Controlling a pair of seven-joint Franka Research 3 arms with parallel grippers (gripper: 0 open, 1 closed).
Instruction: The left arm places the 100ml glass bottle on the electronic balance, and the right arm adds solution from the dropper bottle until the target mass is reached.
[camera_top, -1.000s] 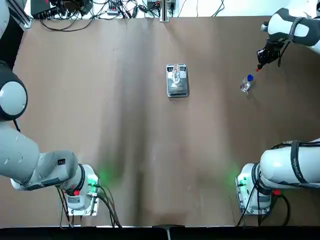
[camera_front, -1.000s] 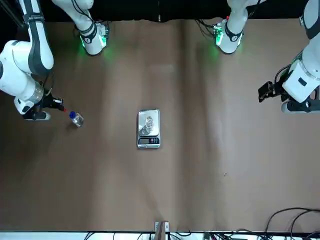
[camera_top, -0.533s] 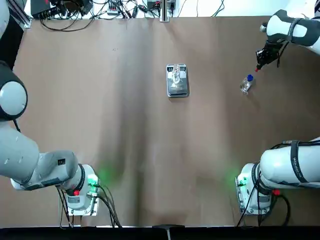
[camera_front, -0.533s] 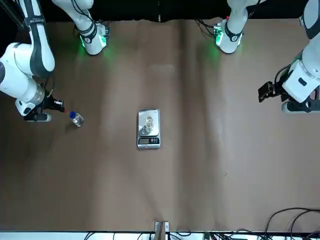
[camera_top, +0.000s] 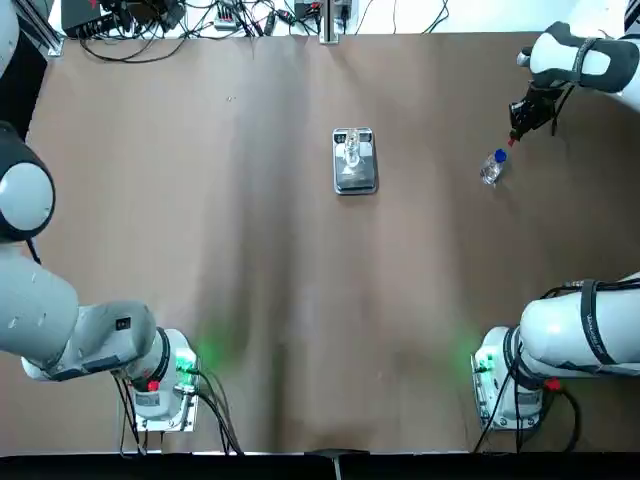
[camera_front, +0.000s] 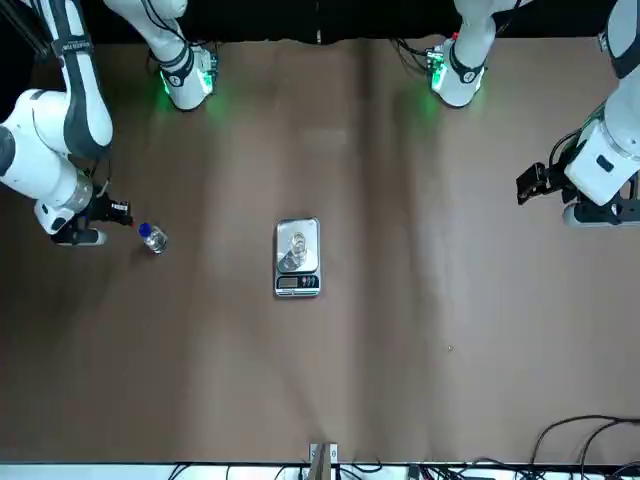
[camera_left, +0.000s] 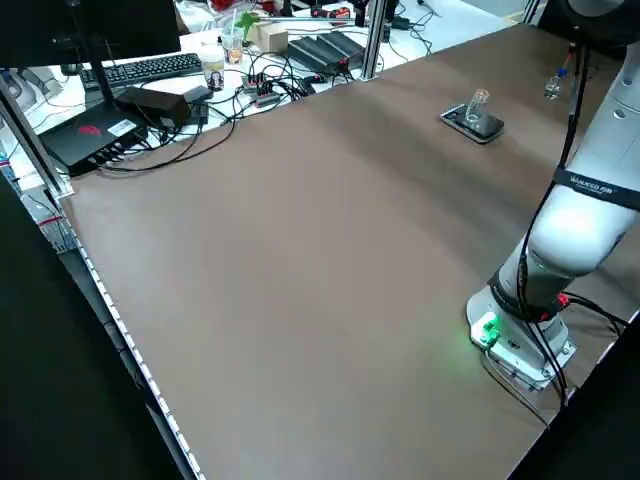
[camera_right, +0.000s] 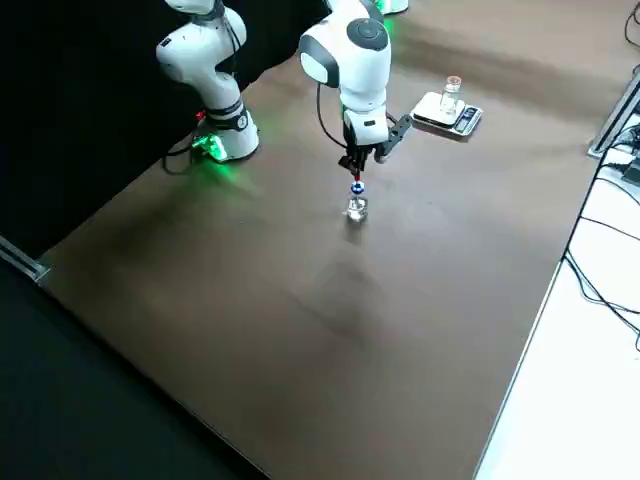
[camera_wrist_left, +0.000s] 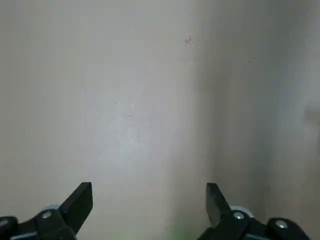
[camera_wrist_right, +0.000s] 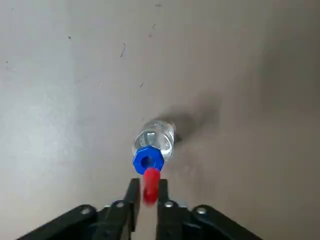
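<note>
Shifted slightly inward, right hand (camera_wrist_right: 149, 186) clenched on red bulb (camera_wrist_right: 151, 191) above dropper bottle (camera_wrist_right: 156, 136); open left hand (camera_wrist_left: 149, 197) at table's (camera_top: 270, 250) left.

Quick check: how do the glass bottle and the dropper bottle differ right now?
The glass bottle stands on the balance; the dropper bottle stands on the table.
The glass bottle has no coloured top; the dropper bottle has a blue collar, with the right gripper above it gripping the red dropper top.
Both are clear.

Left pincer (camera_wrist_left: 149, 207) open, right pincer (camera_wrist_right: 149, 192) nearly closed
</note>
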